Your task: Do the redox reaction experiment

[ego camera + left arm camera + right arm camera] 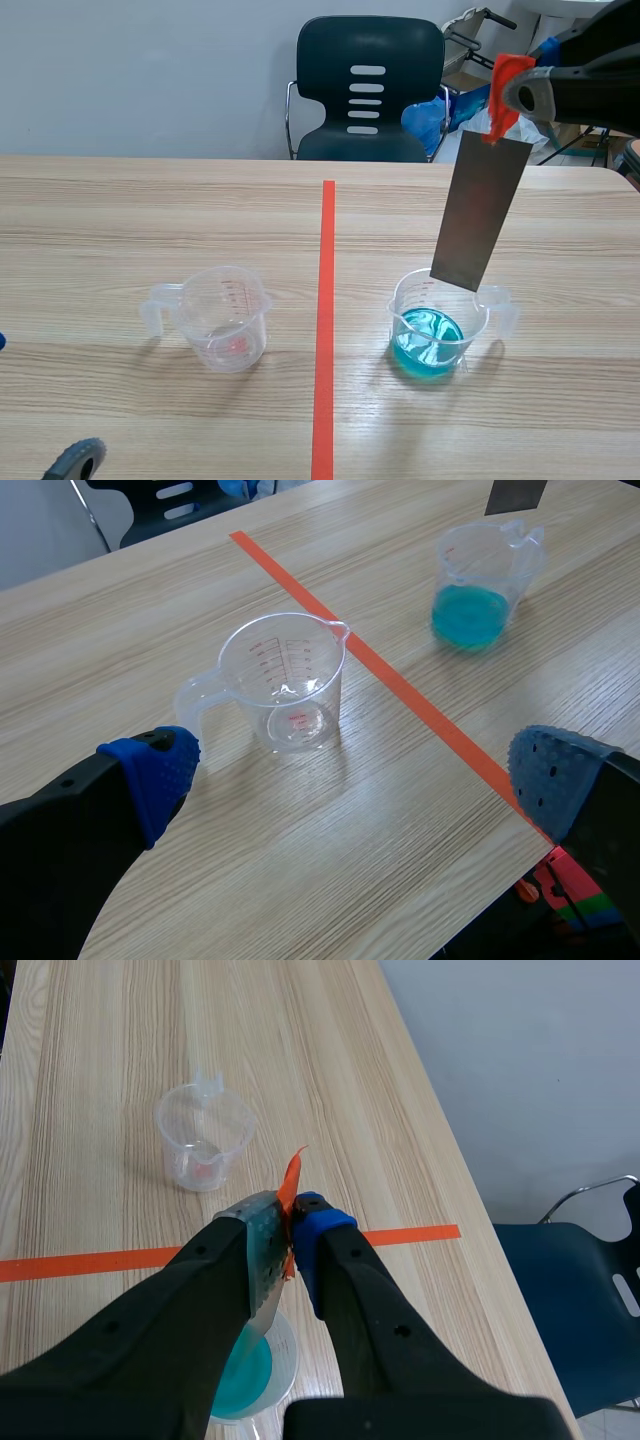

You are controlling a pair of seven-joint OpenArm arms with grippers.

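Observation:
A grey metal strip (480, 210) with an orange tag (504, 92) at its top hangs above the right beaker (438, 325), which holds blue liquid (428, 343). My right gripper (510, 95) is raised at the upper right, shut on the strip's tagged end; in the right wrist view the strip (264, 1265) and tag (289, 1192) sit pinched between the fingers over the blue liquid (243, 1380). An empty clear beaker (222, 317) stands left of the tape line, also seen ahead of my open left gripper (350, 780) as the empty beaker (285, 682).
A black chair (368, 90) stands behind the table's far edge. An orange-red tape line (325, 320) splits the wooden table. The right beaker (482, 580) stands beyond the tape in the left wrist view.

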